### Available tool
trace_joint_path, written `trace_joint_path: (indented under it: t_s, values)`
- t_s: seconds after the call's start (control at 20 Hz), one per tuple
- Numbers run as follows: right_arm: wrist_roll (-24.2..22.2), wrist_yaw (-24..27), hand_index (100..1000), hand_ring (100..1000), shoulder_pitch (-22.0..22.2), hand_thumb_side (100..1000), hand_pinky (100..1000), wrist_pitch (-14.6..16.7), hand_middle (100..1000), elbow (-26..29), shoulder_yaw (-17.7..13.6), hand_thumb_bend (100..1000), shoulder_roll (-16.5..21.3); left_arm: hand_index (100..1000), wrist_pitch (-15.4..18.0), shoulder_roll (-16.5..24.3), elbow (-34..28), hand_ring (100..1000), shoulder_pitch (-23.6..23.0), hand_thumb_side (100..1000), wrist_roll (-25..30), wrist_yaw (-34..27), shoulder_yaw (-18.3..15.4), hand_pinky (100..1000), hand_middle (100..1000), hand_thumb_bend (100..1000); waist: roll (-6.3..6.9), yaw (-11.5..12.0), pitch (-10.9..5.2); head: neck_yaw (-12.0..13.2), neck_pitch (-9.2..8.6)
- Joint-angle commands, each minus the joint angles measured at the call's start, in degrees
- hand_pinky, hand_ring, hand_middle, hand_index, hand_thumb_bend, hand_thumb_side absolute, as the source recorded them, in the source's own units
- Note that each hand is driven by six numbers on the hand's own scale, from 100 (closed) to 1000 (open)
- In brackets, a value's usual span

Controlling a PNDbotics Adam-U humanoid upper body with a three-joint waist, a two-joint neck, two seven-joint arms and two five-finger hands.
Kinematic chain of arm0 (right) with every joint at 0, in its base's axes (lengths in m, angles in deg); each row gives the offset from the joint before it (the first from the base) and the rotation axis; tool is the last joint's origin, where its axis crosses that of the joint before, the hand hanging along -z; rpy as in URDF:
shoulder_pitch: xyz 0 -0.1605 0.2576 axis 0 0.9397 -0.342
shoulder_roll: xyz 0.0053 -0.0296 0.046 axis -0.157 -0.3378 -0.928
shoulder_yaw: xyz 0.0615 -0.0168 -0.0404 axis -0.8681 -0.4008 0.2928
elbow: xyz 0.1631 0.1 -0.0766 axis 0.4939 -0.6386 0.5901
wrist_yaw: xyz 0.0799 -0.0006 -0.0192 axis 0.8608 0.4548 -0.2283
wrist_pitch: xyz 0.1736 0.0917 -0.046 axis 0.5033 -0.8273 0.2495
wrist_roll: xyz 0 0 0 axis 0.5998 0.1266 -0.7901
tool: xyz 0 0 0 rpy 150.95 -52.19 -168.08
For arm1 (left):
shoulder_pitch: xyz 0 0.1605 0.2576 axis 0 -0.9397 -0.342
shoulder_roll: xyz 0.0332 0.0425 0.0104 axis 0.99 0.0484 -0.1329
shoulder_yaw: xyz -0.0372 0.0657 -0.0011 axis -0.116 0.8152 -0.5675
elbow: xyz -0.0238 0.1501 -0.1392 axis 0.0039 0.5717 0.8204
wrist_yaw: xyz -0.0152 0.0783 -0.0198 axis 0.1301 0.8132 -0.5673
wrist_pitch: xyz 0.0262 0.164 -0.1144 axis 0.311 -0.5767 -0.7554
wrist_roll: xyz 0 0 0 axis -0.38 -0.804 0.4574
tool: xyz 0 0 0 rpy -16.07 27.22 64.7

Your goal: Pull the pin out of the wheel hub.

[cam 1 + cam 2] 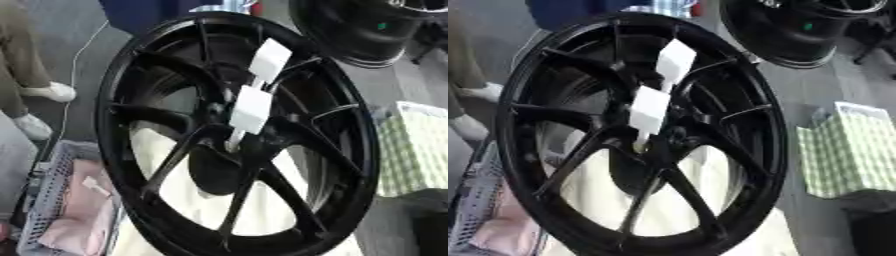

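Note:
A large black spoked wheel hub (157, 65) stands tilted and fills most of both views. Two white pins with flat rectangular tags stick out near its centre: an upper pin (269, 61) and a lower pin (249, 111), whose thin stem runs down to the hub's middle (234, 142). In the right eye view the lower pin (648, 112) ends at a small pale tip by the centre. Neither of my hands shows in any view.
A second black wheel (367, 30) lies at the back right. A green-checked bag (416, 150) stands at the right. A grey mesh basket (52, 200) with pink cloth sits at the lower left. A person's legs and white shoes (52, 91) are at the far left.

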Motion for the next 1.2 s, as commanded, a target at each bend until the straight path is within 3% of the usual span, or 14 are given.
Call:
trace_joint_path:
  t_s: [0.05,0.45,0.8,0.95,1.0,1.05,1.1,1.2]
  values:
    - [-5.97,1.67,826,881,-1.75,411,848,-2.85,829,0.48,0.18,100,1.70,808,-0.04,1.48,-1.12,601,0.66,730,0.22,0.16,0.09,650,588,100,0.59,0.20,-0.69,-0.58,-0.86]
    - [-10.86,-1.14,855,913,-4.44,418,861,-2.75,871,0.48,2.57,100,-0.21,808,-0.11,1.36,-1.12,601,1.13,732,0.38,0.00,0.24,650,588,100,0.55,0.63,0.12,-2.51,-1.34]
    - [-10.11,-2.16,888,925,-5.57,247,876,0.37,889,0.48,4.68,100,-1.55,808,-0.14,1.31,-1.12,601,1.34,732,0.60,-0.13,0.39,651,588,100,0.89,0.58,0.56,-4.68,-1.35]
    - [-9.74,-2.21,897,933,-6.12,151,884,1.82,898,0.48,5.84,164,-2.09,808,-0.12,1.20,-1.12,601,1.37,732,0.67,-0.16,0.40,651,588,100,1.18,0.59,0.73,-5.53,-1.41]
    - [-9.81,-2.17,902,940,-6.33,100,894,2.40,896,0.48,6.18,268,-2.30,808,-0.10,1.18,-1.12,601,1.41,732,0.67,-0.18,0.39,651,587,100,1.27,0.61,0.80,-5.83,-1.37]
    - [-9.96,-2.19,902,941,-6.54,100,895,2.98,896,0.48,6.49,280,-2.49,808,-0.09,1.16,-1.12,601,1.44,732,0.68,-0.19,0.39,651,587,100,1.34,0.62,0.86,-6.03,-1.33]
    - [-10.17,-2.34,902,943,-6.74,100,899,3.49,889,0.48,6.78,352,-2.69,808,-0.07,1.12,-1.12,601,1.47,732,0.68,-0.21,0.38,651,587,100,1.42,0.64,0.94,-6.15,-1.27]
    - [-10.50,-2.76,901,947,-7.03,100,902,4.21,894,0.48,7.20,340,-3.00,808,-0.07,1.06,-1.12,601,1.50,732,0.71,-0.22,0.40,651,587,100,1.51,0.69,1.09,-6.20,-1.29]
